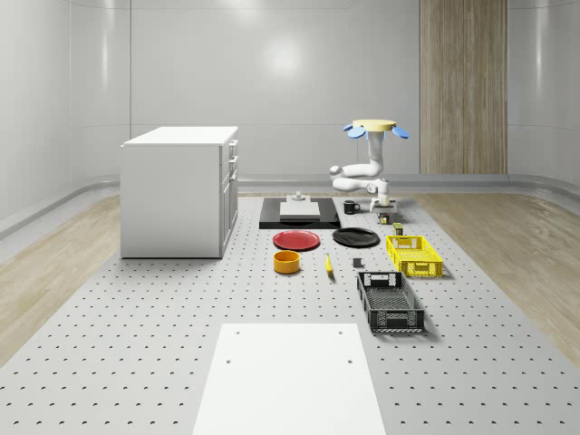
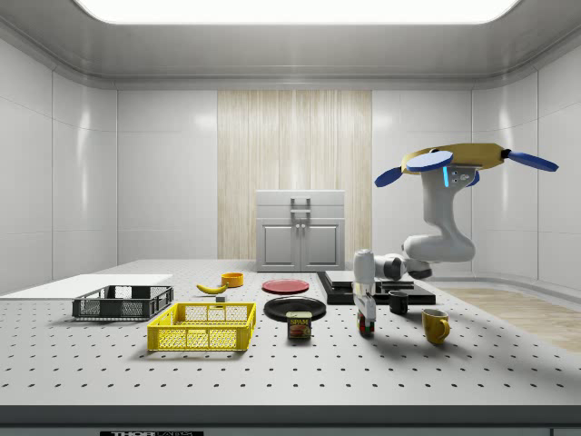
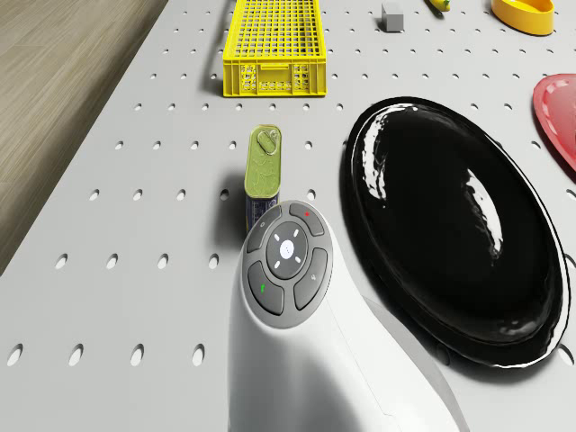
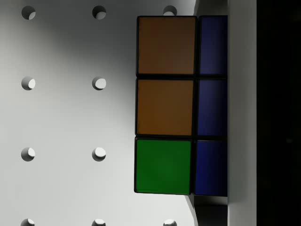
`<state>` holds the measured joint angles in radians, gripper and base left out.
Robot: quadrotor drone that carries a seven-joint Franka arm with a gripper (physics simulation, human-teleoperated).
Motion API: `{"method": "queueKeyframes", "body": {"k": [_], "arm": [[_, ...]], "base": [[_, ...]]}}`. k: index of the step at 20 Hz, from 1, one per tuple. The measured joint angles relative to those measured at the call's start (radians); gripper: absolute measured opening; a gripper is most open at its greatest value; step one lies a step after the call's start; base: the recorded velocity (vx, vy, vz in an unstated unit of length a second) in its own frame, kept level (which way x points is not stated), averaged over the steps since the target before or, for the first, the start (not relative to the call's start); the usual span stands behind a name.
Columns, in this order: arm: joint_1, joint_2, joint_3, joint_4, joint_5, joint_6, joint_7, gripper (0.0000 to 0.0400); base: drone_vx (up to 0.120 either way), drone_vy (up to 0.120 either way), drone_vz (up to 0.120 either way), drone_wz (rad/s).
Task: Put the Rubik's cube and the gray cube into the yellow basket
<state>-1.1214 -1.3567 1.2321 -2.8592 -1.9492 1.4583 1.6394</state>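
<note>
in the side view the yellow basket [image 2: 202, 326] stands on the counter [image 2: 272, 372], and a small tin can [image 2: 299, 325] is just beside it toward the view's right. the gray cube [image 3: 391, 16] lies near the basket's far end in the drone view. further right of the basket the hand [image 2: 366, 320] points down at the counter, with the rubik's cube [image 4: 181, 104] at its tip; in the wrist view the cube sits against a dark finger, but i cannot tell if the hand grips it. a yellow mug [image 2: 435, 325] is right of the hand. the drone [image 2: 463, 160] hovers above, right of the basket.
</note>
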Motion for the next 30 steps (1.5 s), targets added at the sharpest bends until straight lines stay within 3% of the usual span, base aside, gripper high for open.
{"method": "queueKeyframes", "body": {"k": [7,17,21,30], "arm": [[-0.009,-0.008,0.083,-0.014,0.084,-0.017,0.015,0.0321],[-0.019,-0.037,0.115,-0.016,0.123,0.003,0.025,0.0321],[-0.022,-0.049,0.119,-0.015,0.131,0.014,0.028,0.0320],[-0.028,-0.075,0.125,-0.014,0.143,0.038,0.033,0.0320]], "base": [[0.000,0.000,0.120,0.000],[0.004,0.000,0.120,0.000],[0.120,0.010,0.020,0.000],[0.120,0.116,0.000,0.000]]}}
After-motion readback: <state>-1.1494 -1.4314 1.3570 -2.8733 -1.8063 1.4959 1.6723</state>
